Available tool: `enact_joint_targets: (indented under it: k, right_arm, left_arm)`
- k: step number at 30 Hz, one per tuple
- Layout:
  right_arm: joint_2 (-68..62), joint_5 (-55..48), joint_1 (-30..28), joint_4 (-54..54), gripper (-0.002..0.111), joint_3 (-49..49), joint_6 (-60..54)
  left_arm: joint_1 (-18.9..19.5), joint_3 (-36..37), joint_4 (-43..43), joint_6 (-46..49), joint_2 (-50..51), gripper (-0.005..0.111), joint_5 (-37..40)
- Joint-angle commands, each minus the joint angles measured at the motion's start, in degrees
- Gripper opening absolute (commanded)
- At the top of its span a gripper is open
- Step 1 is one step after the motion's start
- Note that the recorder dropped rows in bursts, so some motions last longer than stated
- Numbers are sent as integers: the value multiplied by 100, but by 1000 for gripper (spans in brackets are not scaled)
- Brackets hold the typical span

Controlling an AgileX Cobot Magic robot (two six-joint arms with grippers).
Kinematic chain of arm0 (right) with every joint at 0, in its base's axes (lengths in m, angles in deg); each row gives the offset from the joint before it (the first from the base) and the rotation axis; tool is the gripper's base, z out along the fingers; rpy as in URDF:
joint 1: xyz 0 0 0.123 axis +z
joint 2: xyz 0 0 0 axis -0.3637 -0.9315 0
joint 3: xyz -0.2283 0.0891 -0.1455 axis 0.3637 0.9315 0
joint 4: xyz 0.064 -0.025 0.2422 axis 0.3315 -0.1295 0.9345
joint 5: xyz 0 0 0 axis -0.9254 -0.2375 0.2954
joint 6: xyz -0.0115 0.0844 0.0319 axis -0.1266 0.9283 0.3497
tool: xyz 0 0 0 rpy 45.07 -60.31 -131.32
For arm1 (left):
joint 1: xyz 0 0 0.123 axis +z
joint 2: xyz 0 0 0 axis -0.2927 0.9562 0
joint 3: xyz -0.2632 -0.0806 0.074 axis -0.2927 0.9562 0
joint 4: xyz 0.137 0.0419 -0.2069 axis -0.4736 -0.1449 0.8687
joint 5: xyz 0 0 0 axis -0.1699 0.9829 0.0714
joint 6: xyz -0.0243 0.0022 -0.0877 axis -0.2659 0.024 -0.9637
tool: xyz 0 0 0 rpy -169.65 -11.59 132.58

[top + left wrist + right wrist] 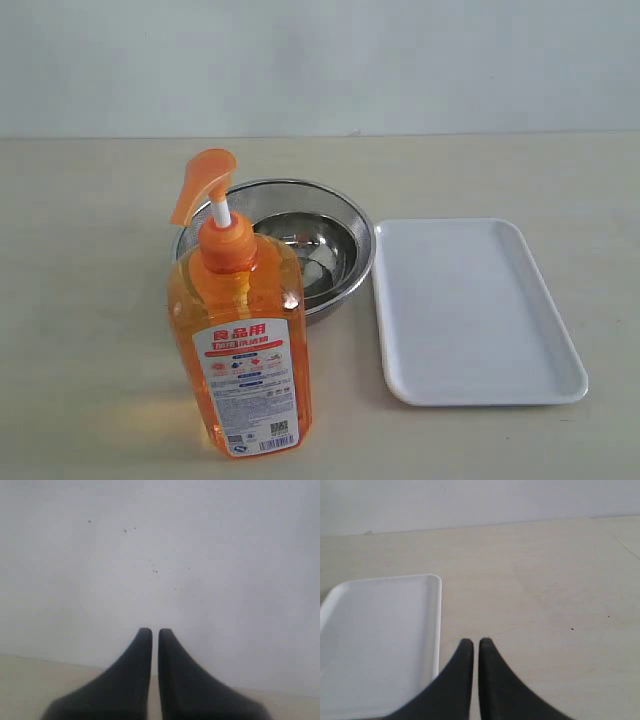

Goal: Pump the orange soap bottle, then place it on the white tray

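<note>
The orange soap bottle (245, 340) stands upright near the front of the table, its pump head (203, 182) raised and its label facing the exterior camera. To its right lies the white tray (470, 310), bare; most of the white tray (380, 640) also shows in the right wrist view. Neither arm appears in the exterior view. My left gripper (155, 631) is shut with nothing between its dark fingers, facing a pale wall. My right gripper (475, 641) is shut and holds nothing, held well above the table, away from the tray.
A round steel mesh bowl (300, 245) sits directly behind the bottle, touching or nearly touching the tray's left edge. A pale wall (320, 60) backs the beige table (80, 260).
</note>
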Motion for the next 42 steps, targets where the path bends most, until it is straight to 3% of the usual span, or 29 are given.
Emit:
enact_joint_targets:
  k: [1,5,12,16,17,20,21,22,24,28,30,33,35,42]
  right_arm:
    - [24,44,20,-6,1,22,-14]
    - [24,44,20,-6,1,22,-14]
    - [24,44,20,-6,1,22,-14]
    - [24,44,20,-6,1,22,-14]
    - [24,44,20,-6,1,22,-14]
    - [24,44,20,-6,1,22,-14]
    - [24,44,20,-6,1,22,-14]
    - [24,44,20,-6,1,22,-14]
    - [24,44,20,-6,1,22,-14]
    - [24,44,20,-6,1,22,-14]
    - [24,44,20,-6,1,22,-14]
    - [24,44,20,-6,1,22,-14]
    - [24,44,20,-6,1,22,-14]
    - [24,44,20,-6,1,22,-14]
  left_arm:
    - [15,-33,361,-114,0,5,-180]
    - [15,-33,1089,-261,0,5,-364]
    - [15,-254,1248,-221,164,5,-1132]
    - [-102,-1562,1248,55,2069,5,-557]
    - [-324,-2271,1404,934,2743,5,50]
    - [-690,-3128,2776,3056,3649,5,913]
    - [-765,-3251,3522,3842,3907,5,995]
    - [-845,-3359,5252,5464,4315,5,983]
    - [-845,-3271,7106,7626,4796,5,1332]
    - [-845,-2562,7571,8677,4937,5,1130]
    - [-845,-2120,8215,9448,4771,5,985]
    - [-845,-1377,9819,10758,4622,5,1009]
    - [-845,-735,10833,12008,4620,5,1520]
    - [-845,128,10833,12583,4533,5,1981]
